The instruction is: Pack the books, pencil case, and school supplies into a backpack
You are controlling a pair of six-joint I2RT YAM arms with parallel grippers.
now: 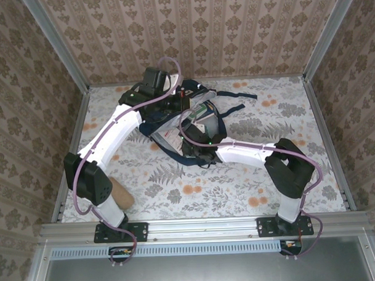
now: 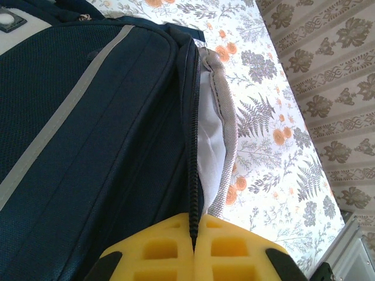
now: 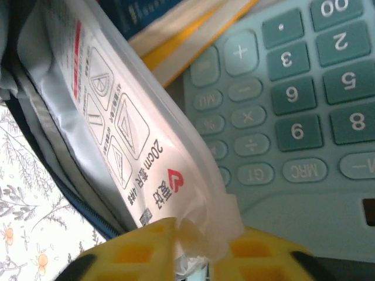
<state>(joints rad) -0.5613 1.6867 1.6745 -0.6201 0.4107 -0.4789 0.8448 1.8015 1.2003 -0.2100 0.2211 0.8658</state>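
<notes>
The pencil case (image 1: 121,193) is lying unpacked at the near left, beside the left arm's base. At the near rim of the backpack (image 2: 88,146), the white packet (image 3: 126,146) is being pinched by the right gripper (image 3: 202,240), its length running into the bag alongside the calculator (image 3: 304,117). Farther off, the zipper edge (image 2: 192,175) is being clamped by the closed left gripper (image 2: 193,237).
</notes>
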